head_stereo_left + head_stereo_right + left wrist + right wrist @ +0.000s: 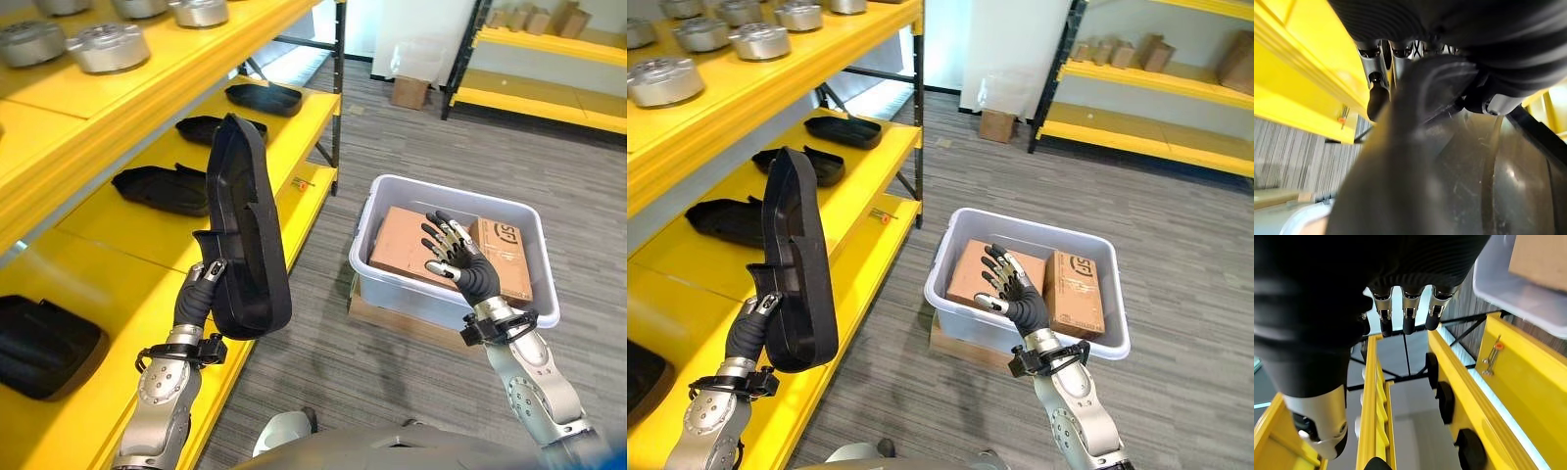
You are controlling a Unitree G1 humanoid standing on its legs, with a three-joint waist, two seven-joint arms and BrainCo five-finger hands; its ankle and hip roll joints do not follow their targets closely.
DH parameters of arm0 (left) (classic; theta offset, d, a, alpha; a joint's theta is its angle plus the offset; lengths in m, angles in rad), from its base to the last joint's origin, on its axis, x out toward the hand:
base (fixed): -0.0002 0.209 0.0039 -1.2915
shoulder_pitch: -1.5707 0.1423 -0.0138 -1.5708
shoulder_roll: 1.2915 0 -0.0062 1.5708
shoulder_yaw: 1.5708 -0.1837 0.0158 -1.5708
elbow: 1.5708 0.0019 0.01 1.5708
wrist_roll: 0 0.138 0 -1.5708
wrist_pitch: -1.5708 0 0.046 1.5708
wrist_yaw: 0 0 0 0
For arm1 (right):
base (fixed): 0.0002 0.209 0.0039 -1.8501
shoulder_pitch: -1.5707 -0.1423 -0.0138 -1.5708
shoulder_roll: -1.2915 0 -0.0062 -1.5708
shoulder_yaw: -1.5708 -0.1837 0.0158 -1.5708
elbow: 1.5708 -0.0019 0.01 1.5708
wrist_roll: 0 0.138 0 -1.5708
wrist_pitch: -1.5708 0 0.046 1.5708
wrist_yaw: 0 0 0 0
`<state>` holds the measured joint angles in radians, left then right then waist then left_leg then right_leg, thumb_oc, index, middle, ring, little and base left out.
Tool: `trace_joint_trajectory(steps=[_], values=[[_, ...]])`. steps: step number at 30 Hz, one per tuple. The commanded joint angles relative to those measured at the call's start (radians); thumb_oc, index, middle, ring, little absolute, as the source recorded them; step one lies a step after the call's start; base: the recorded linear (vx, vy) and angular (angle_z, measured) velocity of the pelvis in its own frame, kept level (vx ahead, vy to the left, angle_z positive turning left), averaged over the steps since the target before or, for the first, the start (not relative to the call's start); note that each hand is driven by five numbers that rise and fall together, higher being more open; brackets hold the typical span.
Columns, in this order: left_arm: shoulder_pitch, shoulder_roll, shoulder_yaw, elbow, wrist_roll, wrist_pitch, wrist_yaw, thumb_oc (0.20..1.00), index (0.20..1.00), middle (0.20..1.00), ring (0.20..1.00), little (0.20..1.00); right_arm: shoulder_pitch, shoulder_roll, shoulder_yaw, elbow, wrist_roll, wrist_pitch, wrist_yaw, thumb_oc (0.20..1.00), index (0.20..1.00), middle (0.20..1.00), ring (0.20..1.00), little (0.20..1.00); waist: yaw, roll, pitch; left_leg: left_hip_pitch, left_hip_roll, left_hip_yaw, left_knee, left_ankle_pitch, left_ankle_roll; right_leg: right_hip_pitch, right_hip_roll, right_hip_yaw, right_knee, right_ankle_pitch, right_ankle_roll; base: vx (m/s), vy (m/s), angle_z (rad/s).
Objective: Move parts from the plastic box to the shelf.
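In the left eye view, a black part is being gripped upright by the left hand beside the yellow shelf, likely for placing; in the right eye view, the right hand is being held spread, empty, over the plastic box

We see a long black plastic part, more black parts on a bright yellow metal shelf, shiny silver round parts, a pale grey plastic box with brown cardboard boxes, and a grey striped floor.
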<state>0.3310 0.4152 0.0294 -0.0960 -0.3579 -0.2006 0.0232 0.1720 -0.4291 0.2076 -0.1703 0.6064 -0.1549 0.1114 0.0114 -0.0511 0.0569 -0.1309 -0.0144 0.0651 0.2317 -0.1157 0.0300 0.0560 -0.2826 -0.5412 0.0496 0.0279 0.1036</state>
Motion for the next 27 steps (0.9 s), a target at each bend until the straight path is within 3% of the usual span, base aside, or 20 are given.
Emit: trace_joint_trajectory(steps=[1, 4, 5, 6, 7, 8, 9, 10, 11, 12, 15, 16, 20, 21, 27], values=[[-0.050, 0.052, 0.054, -0.130, 0.061, -0.087, 0.023, 0.200, 0.200, 0.200, 0.200, 0.200, -0.087, 0.027, 0.004, 0.016, -0.016, -0.039, -0.002, 1.000, 1.000, 1.000, 1.000, 1.000, 0.014, 0.040, -0.005, 0.147, -0.022, -0.063, -0.203, 0.002, 0.012, -0.013, -0.075, 0.018, 0.074, 0.062, 0.066, 0.00, 0.246, 0.63], [-0.056, 0.060, 0.062, -0.129, 0.093, -0.089, 0.041, 0.200, 0.200, 0.200, 0.200, 0.200, -0.105, 0.043, 0.028, 0.026, -0.025, -0.035, -0.003, 1.000, 1.000, 1.000, 1.000, 1.000, 0.014, 0.046, 0.007, 0.173, -0.048, -0.070, -0.243, 0.016, 0.039, -0.051, -0.120, 0.042, 0.171, 0.101, 0.078, -0.04, 0.246, 0.43], [-0.091, 0.078, 0.049, -0.123, 0.101, -0.094, 0.061, 0.200, 0.200, 0.200, 0.200, 0.200, -0.129, 0.047, 0.066, 0.021, -0.017, -0.029, 0.001, 1.000, 1.000, 1.000, 1.000, 1.000, -0.019, 0.061, 0.041, 0.175, -0.047, -0.107, -0.270, 0.079, 0.063, -0.130, -0.047, 0.194, 0.321, 0.086, 0.023, -0.14, 0.188, 0.28], [-0.093, 0.077, 0.049, -0.121, 0.101, -0.095, 0.062, 0.200, 0.200, 0.200, 0.200, 0.200, -0.132, 0.047, 0.066, 0.022, -0.017, -0.030, 0.001, 1.000, 1.000, 1.000, 1.000, 1.000, -0.016, 0.060, 0.041, 0.175, -0.047, -0.103, -0.273, 0.079, 0.061, -0.139, -0.048, 0.200, 0.332, 0.079, 0.022, -0.15, 0.201, 0.39], [-0.105, 0.081, 0.048, -0.120, 0.103, -0.096, 0.065, 0.200, 0.200, 0.200, 0.200, 0.200, -0.148, 0.042, 0.074, 0.019, -0.017, -0.027, 0.005, 1.000, 1.000, 1.000, 1.000, 1.000, -0.016, 0.062, 0.040, 0.176, -0.042, -0.101, -0.281, 0.088, 0.060, -0.153, -0.002, 0.231, 0.353, 0.040, 0.009, -0.01, 0.014, 0.64], [-0.105, 0.081, 0.048, -0.120, 0.103, -0.096, 0.065, 0.200, 0.200, 0.200, 0.200, 0.200, -0.148, 0.042, 0.074, 0.019, -0.017, -0.027, 0.005, 1.000, 1.000, 1.000, 1.000, 1.000, -0.015, 0.062, 0.040, 0.176, -0.042, -0.101, -0.281, 0.088, 0.060, -0.153, -0.002, 0.231, 0.353, 0.040, 0.009, -0.01, 0.035, 0.34], [-0.117, 0.073, 0.030, -0.107, 0.112, -0.092, 0.069, 0.200, 0.200, 0.200, 0.200, 0.200, -0.144, 0.025, 0.067, 0.005, -0.022, -0.028, 0.019, 1.000, 1.000, 1.000, 1.000, 1.000, -0.031, 0.051, 0.024, 0.160, -0.047, -0.143, -0.284, 0.115, 0.057, -0.164, 0.176, 0.327, 0.381, -0.085, -0.024, -0.02, 0.013, 0.13], [-0.117, 0.073, 0.030, -0.107, 0.112, -0.092, 0.069, 0.200, 0.200, 0.200, 0.200, 0.200, -0.144, 0.024, 0.066, 0.005, -0.022, -0.028, 0.019, 1.000, 1.000, 1.000, 1.000, 1.000, -0.031, 0.052, 0.022, 0.156, -0.045, -0.143, -0.284, 0.118, 0.056, -0.166, 0.177, 0.326, 0.377, -0.081, -0.026, -0.01, -0.013, 0.05], [-0.113, 0.066, 0.023, -0.099, 0.112, -0.091, 0.066, 0.200, 0.200, 0.200, 0.200, 0.200, -0.136, 0.014, 0.061, -0.005, -0.028, -0.030, 0.021, 1.000, 1.000, 1.000, 1.000, 1.000, -0.042, 0.037, 0.016, 0.149, -0.056, -0.168, -0.278, 0.119, 0.055, -0.168, 0.239, 0.387, 0.361, -0.120, -0.031, -0.02, -0.047, 0.67], [-0.116, 0.063, 0.019, -0.100, 0.111, -0.088, 0.063, 0.200, 0.200, 0.200, 0.200, 0.200, -0.133, 0.010, 0.059, -0.008, -0.021, -0.031, 0.022, 1.000, 1.000, 1.000, 1.000, 1.000, -0.046, 0.029, 0.012, 0.134, -0.062, -0.184, -0.268, 0.123, 0.051, -0.167, 0.269, 0.423, 0.332, -0.127, -0.039, -0.03, -0.072, 0.79], [-0.114, 0.054, 0.016, -0.099, 0.107, -0.093, 0.062, 0.200, 0.200, 0.200, 0.200, 0.200, -0.131, 0.007, 0.065, -0.007, -0.003, -0.035, 0.023, 1.000, 1.000, 1.000, 1.000, 1.000, -0.046, 0.010, -0.001, 0.110, -0.072, -0.199, -0.263, 0.125, 0.043, -0.130, 0.281, 0.463, 0.211, -0.125, -0.049, -0.09, -0.115, 0.41], [-0.110, 0.047, 0.015, -0.100, 0.109, -0.095, 0.064, 0.200, 0.200, 0.200, 0.200, 0.200, -0.126, 0.005, 0.067, -0.011, 0.012, -0.034, 0.025, 1.000, 1.000, 1.000, 1.000, 1.000, -0.041, 0.001, -0.012, 0.090, -0.076, -0.200, -0.257, 0.126, 0.035, -0.092, 0.285, 0.475, 0.109, -0.126, -0.051, -0.05, -0.075, 0.14], [-0.091, 0.038, 0.020, -0.108, 0.109, -0.097, 0.063, 0.200, 0.200, 0.200, 0.200, 0.200, -0.126, 0.003, 0.074, -0.007, 0.023, -0.029, 0.027, 1.000, 1.000, 1.000, 1.000, 1.000, -0.029, -0.002, -0.021, 0.076, -0.071, -0.203, -0.252, 0.132, 0.026, -0.057, 0.290, 0.471, 0.024, -0.109, -0.056, -0.07, -0.098, 0.16], [-0.060, 0.028, 0.037, -0.121, 0.095, -0.095, 0.055, 0.200, 0.200, 0.200, 0.200, 0.200, -0.129, -0.005, 0.071, -0.017, 0.030, -0.025, 0.032, 1.000, 1.000, 1.000, 1.000, 1.000, -0.013, -0.007, -0.024, 0.057, -0.067, -0.199, -0.247, 0.143, 0.011, -0.029, 0.288, 0.438, -0.035, -0.096, -0.056, -0.07, -0.097, 0.09], [-0.059, 0.017, 0.024, -0.115, 0.084, -0.093, 0.049, 0.200, 0.200, 0.200, 0.200, 0.200, -0.161, -0.025, 0.071, -0.019, 0.018, -0.036, 0.016, 1.000, 1.000, 1.000, 1.000, 1.000, -0.004, 0.000, 0.012, -0.031, -0.092, -0.231, -0.159, 0.166, -0.029, -0.020, 0.280, 0.385, -0.084, -0.080, -0.074, -0.13, -0.051, 0.36]])
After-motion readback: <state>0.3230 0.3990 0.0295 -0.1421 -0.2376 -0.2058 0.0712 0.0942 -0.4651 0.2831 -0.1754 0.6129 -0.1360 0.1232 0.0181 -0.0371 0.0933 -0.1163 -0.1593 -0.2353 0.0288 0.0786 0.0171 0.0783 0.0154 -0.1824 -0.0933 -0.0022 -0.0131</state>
